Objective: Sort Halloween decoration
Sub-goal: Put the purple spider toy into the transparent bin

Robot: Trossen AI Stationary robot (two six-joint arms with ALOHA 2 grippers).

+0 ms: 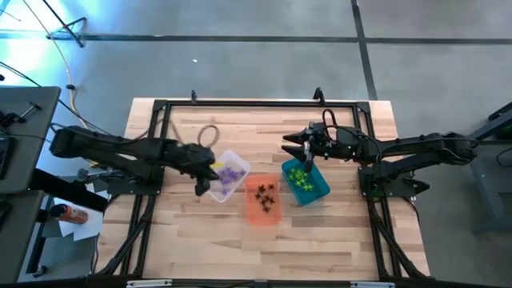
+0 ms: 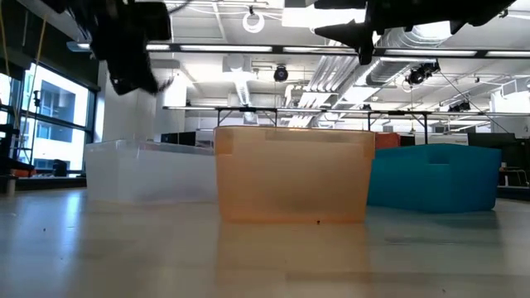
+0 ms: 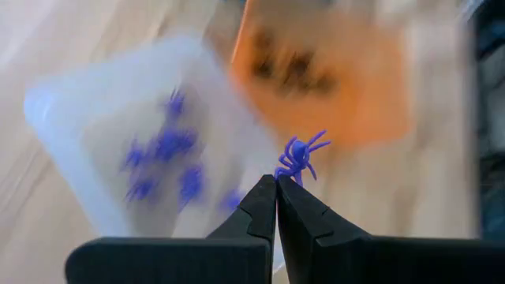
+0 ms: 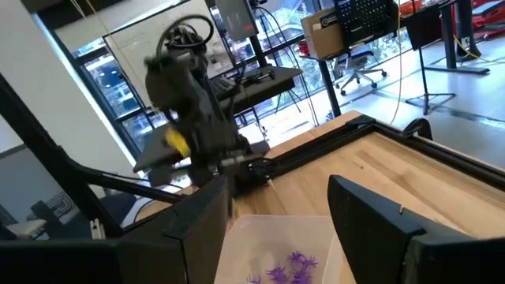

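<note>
Three small bins stand side by side mid-table: a clear bin (image 1: 230, 176) with purple spiders (image 3: 162, 150), an orange bin (image 1: 262, 200) with black spiders (image 1: 265, 194), and a teal bin (image 1: 306, 182) with green spiders (image 1: 300, 178). My left gripper (image 1: 202, 186) hangs over the clear bin's left edge, shut on one purple spider (image 3: 301, 155). My right gripper (image 1: 293, 149) hovers open above the teal bin's far end, pointing level toward the table's left, with nothing between its fingers (image 4: 379, 221). My left gripper pinches the purple spider by its near legs (image 3: 282, 172), only at the very ends of the two shut fingers. The fingers slant down from the table's left. The spider sticks out past the fingertips, lifted clear above the bins.
A loop of cable (image 1: 210, 134) stands up in the air from my left arm's wrist. A black frame (image 1: 240, 104) runs around the table top. Bare wood lies in front of the bins, toward the near edge (image 1: 264, 256).
</note>
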